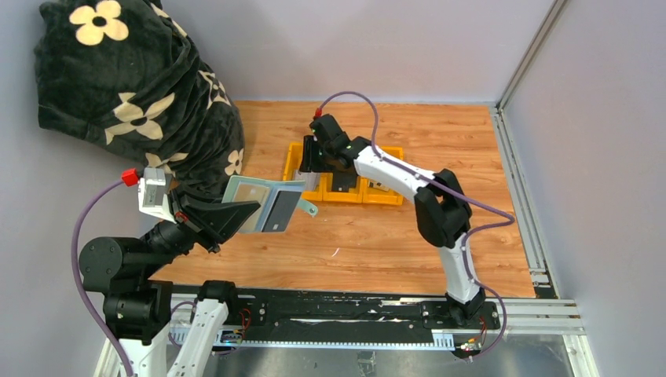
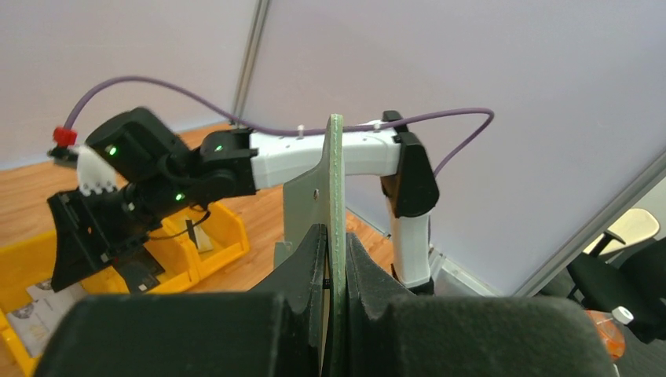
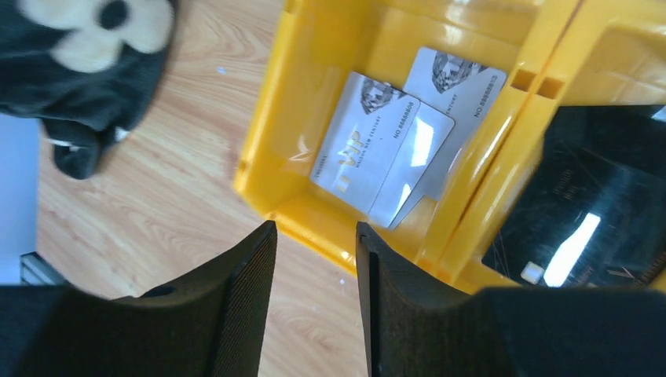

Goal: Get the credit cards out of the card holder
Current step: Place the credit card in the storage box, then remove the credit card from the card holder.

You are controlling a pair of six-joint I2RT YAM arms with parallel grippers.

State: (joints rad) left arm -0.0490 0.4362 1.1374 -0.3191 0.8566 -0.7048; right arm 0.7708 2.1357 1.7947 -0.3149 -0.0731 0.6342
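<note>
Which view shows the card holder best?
Top external: the card holder faces the camera, spread open in the left tool. The left wrist sees only its thin edge; the right wrist does not show it.

A yellow three-compartment tray [image 1: 292, 163] stands on the wooden table [image 1: 440, 141]; near it, at far left, a black blanket with cream flowers [image 1: 133, 94] is heaped.

Sage-green card holder [image 2: 336, 181] with pale blue leaves, yellow tray [image 3: 290, 118], silver-grey cards [image 3: 382, 145], black card [image 3: 581, 196], black blanket [image 1: 133, 86] with cream flowers, orange wood-grain bench [image 1: 377, 236], purple cable [image 1: 369, 102]
</note>
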